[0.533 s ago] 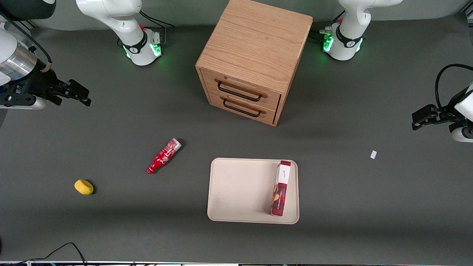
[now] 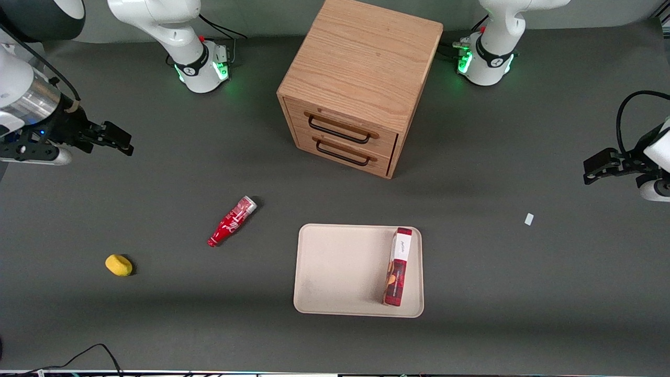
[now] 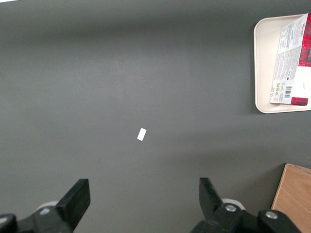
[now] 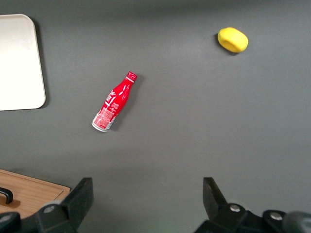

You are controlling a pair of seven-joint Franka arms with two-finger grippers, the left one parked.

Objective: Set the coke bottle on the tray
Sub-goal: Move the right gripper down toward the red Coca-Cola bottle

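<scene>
The gripper [image 2: 118, 140] hangs empty with its fingers spread wide, high over the working arm's end of the table. The coke bottle [image 2: 232, 221] lies flat on the mat toward about four o'clock from it in the front view, long axis running one o'clock at the silver base to seven at the cap, well apart from the tray [image 2: 340, 269]; the working arm is nearer
</scene>
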